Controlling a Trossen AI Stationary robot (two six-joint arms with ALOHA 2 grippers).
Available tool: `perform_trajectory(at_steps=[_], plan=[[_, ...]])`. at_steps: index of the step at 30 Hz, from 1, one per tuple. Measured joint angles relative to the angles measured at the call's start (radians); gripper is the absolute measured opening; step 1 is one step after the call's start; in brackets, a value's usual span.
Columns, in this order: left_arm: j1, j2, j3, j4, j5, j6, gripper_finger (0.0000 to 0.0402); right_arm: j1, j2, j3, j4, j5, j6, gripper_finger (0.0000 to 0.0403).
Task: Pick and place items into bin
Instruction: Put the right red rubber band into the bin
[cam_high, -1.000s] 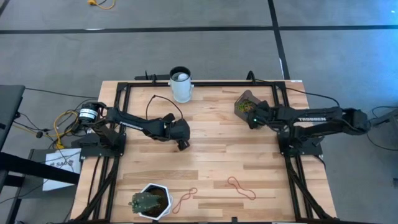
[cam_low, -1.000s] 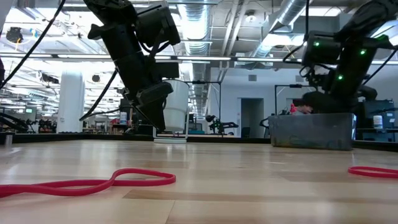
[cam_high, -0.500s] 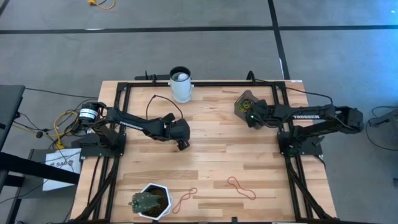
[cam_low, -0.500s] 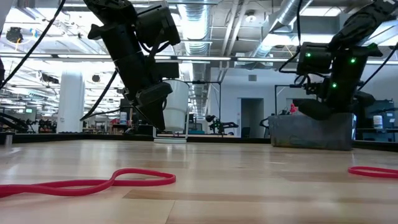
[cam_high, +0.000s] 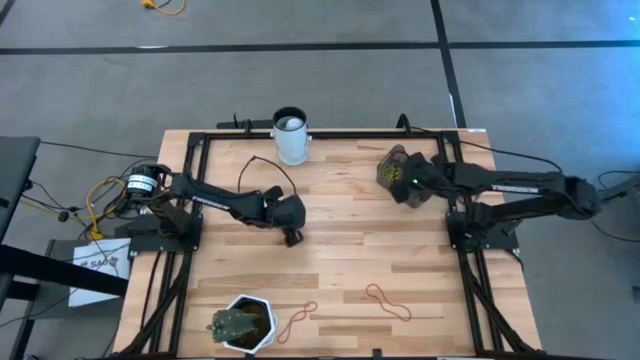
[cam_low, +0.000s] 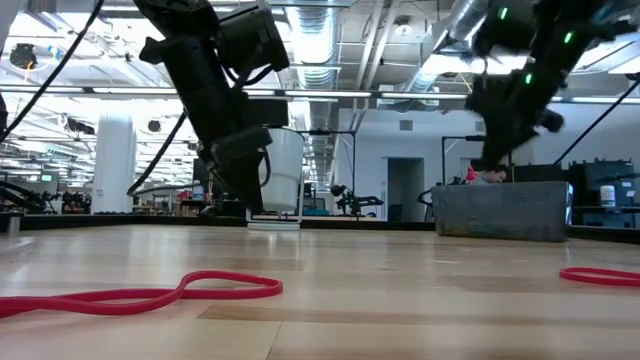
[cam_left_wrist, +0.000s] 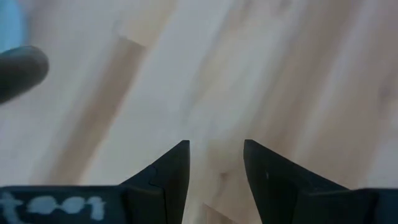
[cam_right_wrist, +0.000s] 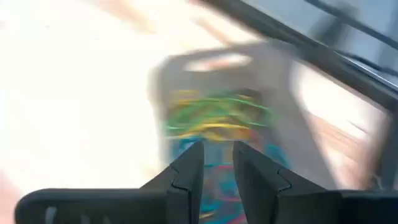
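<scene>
The bin (cam_high: 391, 163) is a small dark tray at the table's far right, and it shows as a grey box (cam_low: 500, 212) in the low view. Green, yellow, red and blue bands (cam_right_wrist: 217, 115) lie heaped inside it. Two red bands (cam_high: 297, 320) (cam_high: 387, 300) lie flat on the wood near the table's near edge. My right gripper (cam_high: 406, 188) (cam_right_wrist: 217, 155) hangs above the bin's near side, pointing down, open by a narrow gap with nothing plainly between the fingers. My left gripper (cam_high: 292, 237) (cam_left_wrist: 216, 149) hovers open over bare wood at mid-table.
A white cylindrical cup (cam_high: 291, 136) stands at the far edge. A white hexagonal pot with a plant (cam_high: 243, 322) sits at the near edge, left of the red bands. Black frame rails run along the table's far, left and right sides. Bare wood lies between the two arms.
My right gripper first dipped toward the bin, then rose well above its rim while staying over it. The left arm has hardly moved, and the two red bands on the table have stayed where they were.
</scene>
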Motion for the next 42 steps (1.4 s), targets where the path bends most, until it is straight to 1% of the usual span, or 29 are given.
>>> perform_trajectory(at_steps=[3, 6, 9, 11, 14, 16, 18, 20, 22, 24, 25, 28, 32, 35, 38, 42], plan=[[-0.011, 0.000, 0.000, 0.000, 0.055, 0.026, 0.0141, 0.098, -0.058, 0.033, 0.006, -0.104, -0.096, 0.0081], [-0.022, -0.002, 0.000, 0.002, 0.127, 0.059, 0.0141, 0.233, -0.112, 0.042, 0.065, -0.236, -0.116, 0.0081], [-0.038, -0.003, 0.000, 0.039, 0.222, 0.105, 0.0141, 0.401, -0.133, 0.042, 0.133, -0.358, -0.116, 0.0081], [-0.056, -0.003, 0.000, 0.087, 0.284, 0.160, 0.0141, 0.530, -0.130, 0.035, 0.170, -0.388, -0.116, 0.0081], [-0.094, -0.003, 0.000, 0.177, 0.359, 0.235, 0.0141, 0.724, -0.088, 0.005, 0.291, -0.389, -0.116, 0.0082], [-0.121, -0.003, 0.000, 0.244, 0.407, 0.278, 0.0141, 0.832, -0.041, -0.028, 0.409, -0.370, -0.111, 0.0082], [-0.150, -0.003, 0.000, 0.288, 0.443, 0.313, 0.0141, 0.920, 0.025, -0.049, 0.523, -0.288, -0.065, 0.0082], [-0.175, -0.003, 0.000, 0.308, 0.457, 0.337, 0.0141, 0.985, 0.109, -0.051, 0.564, -0.157, -0.004, 0.0082], [-0.196, -0.003, 0.000, 0.313, 0.452, 0.343, 0.0141, 1.023, 0.193, -0.052, 0.568, -0.043, 0.049, 0.0082], [-0.213, -0.003, 0.000, 0.316, 0.428, 0.341, 0.0141, 1.037, 0.287, -0.052, 0.568, 0.022, 0.119, 0.0082], [-0.220, -0.003, 0.000, 0.317, 0.412, 0.335, 0.0141, 1.037, 0.332, -0.052, 0.568, 0.038, 0.160, 0.0082], [-0.241, -0.003, 0.000, 0.312, 0.367, 0.307, 0.0141, 1.034, 0.457, -0.045, 0.599, 0.020, 0.243, 0.0082], [-0.260, -0.003, 0.000, 0.312, 0.353, 0.299, 0.0141, 1.036, 0.576, 0.021, 0.609, -0.041, 0.259, 0.0082], [-0.267, -0.003, 0.000, 0.310, 0.353, 0.292, 0.0141, 1.036, 0.627, 0.080, 0.590, -0.072, 0.247, 0.0082], [-0.267, -0.003, 0.000, 0.306, 0.352, 0.273, 0.0141, 1.036, 0.665, 0.123, 0.536, -0.071, 0.247, 0.0082], [-0.267, -0.003, 0.000, 0.306, 0.350, 0.261, 0.0141, 1.036, 0.714, 0.136, 0.481, -0.068, 0.260, 0.0082]])
